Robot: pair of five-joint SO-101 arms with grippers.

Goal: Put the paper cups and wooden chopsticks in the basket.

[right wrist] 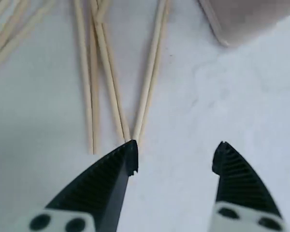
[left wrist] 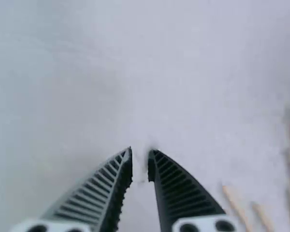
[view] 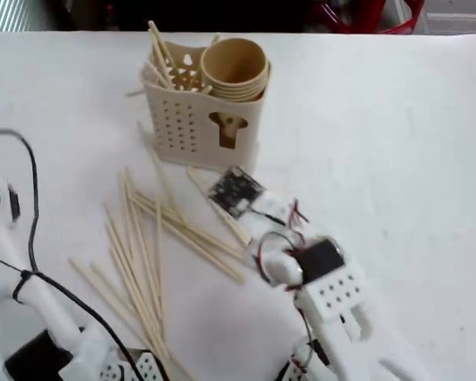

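Note:
The perforated beige basket (view: pixel 192 127) stands at the back middle of the table. A stack of paper cups (view: pixel 234 70) sits in it beside several upright wooden chopsticks (view: pixel 163 59). More chopsticks (view: pixel 147 254) lie scattered on the table in front of it. My right gripper (right wrist: pixel 176 154) is open just above the table, its left fingertip (right wrist: pixel 128 157) at the near ends of several chopsticks (right wrist: pixel 111 72), with the basket's corner (right wrist: pixel 246 19) beyond. My left gripper (left wrist: pixel 141 153) is shut on nothing over bare table, with chopstick ends (left wrist: pixel 237 208) off to one side.
The right arm (view: pixel 325 290) comes in from the front edge right of centre, its camera board (view: pixel 234 190) over the chopsticks near the basket. The left arm (view: pixel 63 341) and a black cable (view: pixel 32 206) occupy the front left. White table (view: pixel 397 143) spreads to the right.

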